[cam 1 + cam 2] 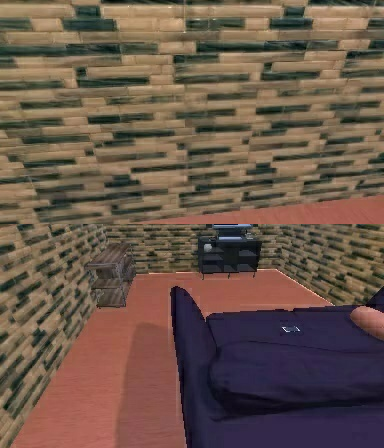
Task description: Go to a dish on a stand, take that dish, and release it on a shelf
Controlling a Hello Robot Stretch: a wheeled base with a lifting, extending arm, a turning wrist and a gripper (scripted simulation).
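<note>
Brick wall (190,100) dead ahead of us; sofa (280,374) blocks the arm side. We judge the dish is on the far stand (229,256), well beyond the gripper (276,328), shelf (110,274) left of it. Fingers' state and load: we cannot tell.

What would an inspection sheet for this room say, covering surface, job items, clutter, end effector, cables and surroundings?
Surface: reddish floor running from the sofa to the far wall.
Job's things: dark stand at the far wall, small pale round thing on top, too small to name; grey-brown shelf unit against the arm side view's left wall.
Clutter: dark blue sofa in the foreground; tan rounded thing on it.
End effector: nothing seen.
Cables: nothing seen.
Surroundings: brick wall close ahead in the forward view.
</note>
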